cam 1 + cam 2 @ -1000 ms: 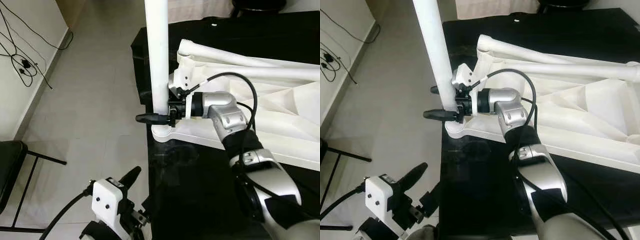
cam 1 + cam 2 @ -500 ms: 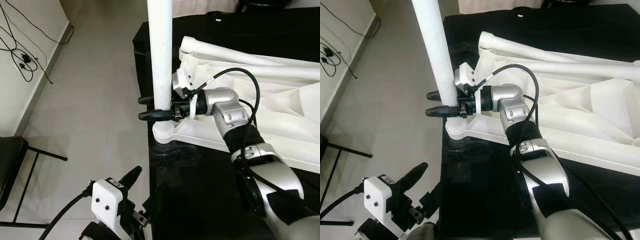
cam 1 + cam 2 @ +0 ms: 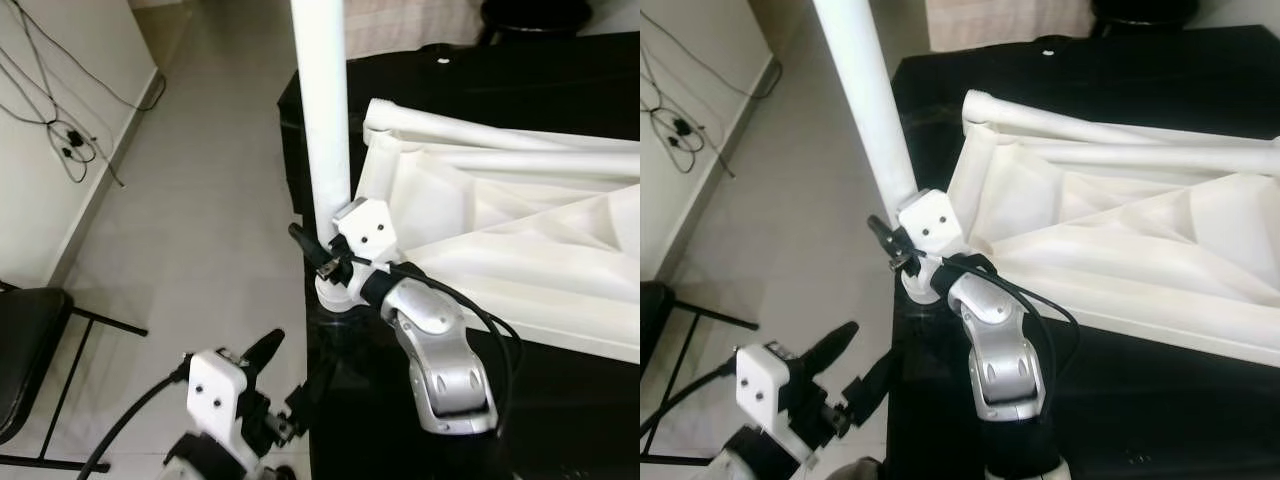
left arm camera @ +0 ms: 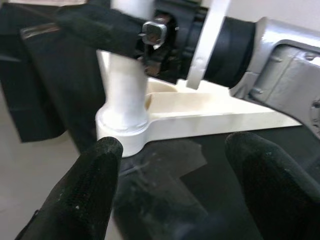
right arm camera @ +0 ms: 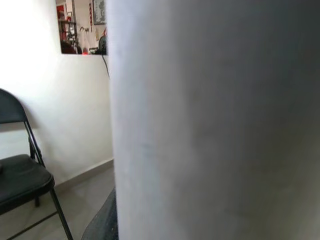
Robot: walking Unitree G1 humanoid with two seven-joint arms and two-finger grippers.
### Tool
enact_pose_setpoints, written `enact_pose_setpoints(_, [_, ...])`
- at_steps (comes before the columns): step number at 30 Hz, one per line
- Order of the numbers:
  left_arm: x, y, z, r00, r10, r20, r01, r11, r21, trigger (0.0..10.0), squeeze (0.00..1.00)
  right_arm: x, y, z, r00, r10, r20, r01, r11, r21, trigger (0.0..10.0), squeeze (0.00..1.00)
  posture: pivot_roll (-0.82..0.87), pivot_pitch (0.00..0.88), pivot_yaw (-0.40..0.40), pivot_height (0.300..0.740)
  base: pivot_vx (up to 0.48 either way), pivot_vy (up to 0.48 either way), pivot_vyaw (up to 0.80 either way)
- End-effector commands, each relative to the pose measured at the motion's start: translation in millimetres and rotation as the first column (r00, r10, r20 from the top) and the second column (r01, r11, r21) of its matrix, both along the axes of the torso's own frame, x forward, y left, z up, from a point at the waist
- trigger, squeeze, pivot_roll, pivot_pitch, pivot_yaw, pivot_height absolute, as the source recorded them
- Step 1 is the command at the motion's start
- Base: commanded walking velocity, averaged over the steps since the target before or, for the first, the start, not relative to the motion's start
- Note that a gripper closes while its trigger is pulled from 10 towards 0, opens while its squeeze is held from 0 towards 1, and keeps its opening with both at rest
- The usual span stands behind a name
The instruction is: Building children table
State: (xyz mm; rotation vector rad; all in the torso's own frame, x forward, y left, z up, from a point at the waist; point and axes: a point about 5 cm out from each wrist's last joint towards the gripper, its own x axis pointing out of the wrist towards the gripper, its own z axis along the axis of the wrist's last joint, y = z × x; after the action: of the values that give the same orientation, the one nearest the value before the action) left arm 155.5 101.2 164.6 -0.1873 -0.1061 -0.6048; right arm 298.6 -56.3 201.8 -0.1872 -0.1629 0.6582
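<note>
Rotated sideways since before, right tool (image 3: 322, 262) clamps upright table leg (image 3: 325, 120) just above its socket (image 4: 122, 134).

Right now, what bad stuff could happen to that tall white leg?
1. The right gripper grips the white table leg only near its base; the long upper part could lever and tilt in the corner socket.
2. That socket sits at the edge of the black work surface, so a push might slide the upturned white tabletop off.
3. The left gripper hangs open below, supporting nothing.
</note>
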Motion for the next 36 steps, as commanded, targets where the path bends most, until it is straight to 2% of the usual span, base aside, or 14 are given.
enact_pose_setpoints(1, [-1.1, 1.1, -5.6, 1.0, 0.006, -0.024, -0.006, 1.0, 0.001, 10.0, 0.0, 10.3, -2.0, -29.7, 0.985, -0.076, -0.152, 0.07, 0.997, -0.045, 3.4, 0.0, 0.04, 0.2, 0.042, 0.74, 0.0, 0.0, 0.0])
enact_pose_setpoints(3, [-0.4, 1.3, -5.9, 1.0, 0.012, -0.021, -0.012, 1.0, 0.001, 10.0, 0.0, 10.7, -1.7, -28.2, 0.985, -0.084, -0.152, 0.078, 0.996, -0.045, 3.4, 0.0, 0.04, 0.2, 0.042, 0.74, 0.0, 0.0, 0.0])
enact_pose_setpoints(4, [0.2, 3.1, -6.5, 1.0, 0.025, -0.018, -0.025, 1.0, 0.004, 10.0, 0.0, 7.1, 0.0, -18.9, 0.987, -0.058, -0.152, 0.054, 0.998, -0.033, 10.0, 1.0, 0.03, 0.192, 0.05, 0.74, 0.0, 0.0, 0.0])
enact_pose_setpoints(6, [0.4, 3.7, -6.7, 1.0, 0.025, -0.019, -0.025, 1.0, 0.004, 10.0, 0.0, 5.1, 0.5, -14.8, 0.987, -0.035, -0.158, 0.032, 0.999, -0.017, 10.0, 1.0, 0.03, 0.192, 0.051, 0.74, 0.0, 0.0, 0.0])
enact_pose_setpoints(12, [-1.9, 2.5, -7.1, 1.0, 0.0, -0.026, 0.0, 1.0, -0.001, 10.0, 0.0, 0.9, 4.9, 7.0, 0.892, 0.446, -0.082, -0.441, 0.895, 0.066, 10.0, 1.0, 0.05, 0.202, 0.05, 0.74, 0.0, 0.0, 0.0])
enact_pose_setpoints(13, [-3.0, 1.6, -6.7, 1.0, 0.0, -0.027, 0.0, 1.0, -0.001, 10.0, 0.0, 1.5, 2.3, 6.2, 0.843, 0.534, -0.072, -0.535, 0.845, 0.01, 10.0, 0.43, 0.05, 0.202, 0.051, 0.74, 0.0, 0.0, 0.0])
enact_pose_setpoints(14, [-3.7, 1.4, -6.3, 1.0, 0.001, -0.027, -0.001, 1.0, 0.0, 10.0, 0.0, 1.4, 0.7, 4.6, 0.809, 0.583, -0.08, -0.586, 0.81, -0.022, 10.0, 0.2, 0.06, 0.205, 0.052, 0.74, 0.0, 0.0, 0.0])
enact_pose_setpoints(17, [-4.5, 1.1, -5.8, 1.0, 0.003, -0.027, -0.003, 1.0, 0.0, 10.0, 0.0, 1.2, -0.8, 2.9, 0.777, 0.623, -0.093, -0.628, 0.777, -0.05, 10.0, 0.2, 0.06, 0.209, 0.053, 0.74, 0.0, 0.0, 0.0])
enact_pose_setpoints(18, [-5.1, 1.0, -5.5, 1.0, 0.004, -0.027, -0.004, 1.0, 0.001, 10.0, 0.0, 1.2, -1.2, 2.0, 0.759, 0.643, -0.103, -0.65, 0.758, -0.057, 10.0, 0.0, 0.06, 0.212, 0.053, 0.74, 0.0, 0.0, 0.0])
enact_pose_setpoints(22, [-7.1, 0.3, -4.7, 1.0, 0.003, -0.028, -0.003, 1.0, 0.001, 10.0, 0.0, 6.1, -3.1, 2.7, 0.708, 0.692, -0.138, -0.704, 0.707, -0.07, 10.0, 0.0, 0.08, 0.228, 0.046, 0.74, 0.0, 0.0, 0.0])
enact_pose_setpoints(28, [-16.4, -1.7, -0.9, 0.999, 0.0, -0.037, 0.001, 1.0, 0.004, 10.0, 0.0, 27.1, -6.7, 18.3, 0.542, 0.815, -0.207, -0.84, 0.534, -0.094, 10.0, 0.0, 0.12, 0.267, 0.048, 0.74, 0.0, 0.0, 0.0])
enact_pose_setpoints(32, [-18.4, -1.8, -0.6, 0.999, -0.002, -0.043, 0.002, 1.0, 0.005, 10.0, 0.0, 32.5, -8.3, 18.6, 0.523, 0.822, -0.224, -0.852, 0.512, -0.107, 10.0, 0.0, 0.12, 0.267, 0.048, 0.74, 0.0, 0.0, 0.0])
enact_pose_setpoints(34, [-20.2, -1.8, -0.2, 0.999, -0.002, -0.046, 0.002, 1.0, 0.006, 10.0, 0.0, 35.2, -8.5, 19.5, 0.518, 0.824, -0.229, -0.855, 0.507, -0.11, 9.4, 0.0, 0.13, 0.28, 0.05, 0.74, 0.0, 0.0, 0.0])
enact_pose_setpoints(36, [-22.9, -1.8, 0.5, 0.999, -0.002, -0.05, 0.002, 1.0, 0.008, 10.0, 0.0, 38.6, -8.9, 20.7, 0.506, 0.829, -0.237, -0.862, 0.494, -0.113, 3.2, 0.0, 0.14, 0.29, 0.053, 0.74, 0.0, 0.0, 0.0])
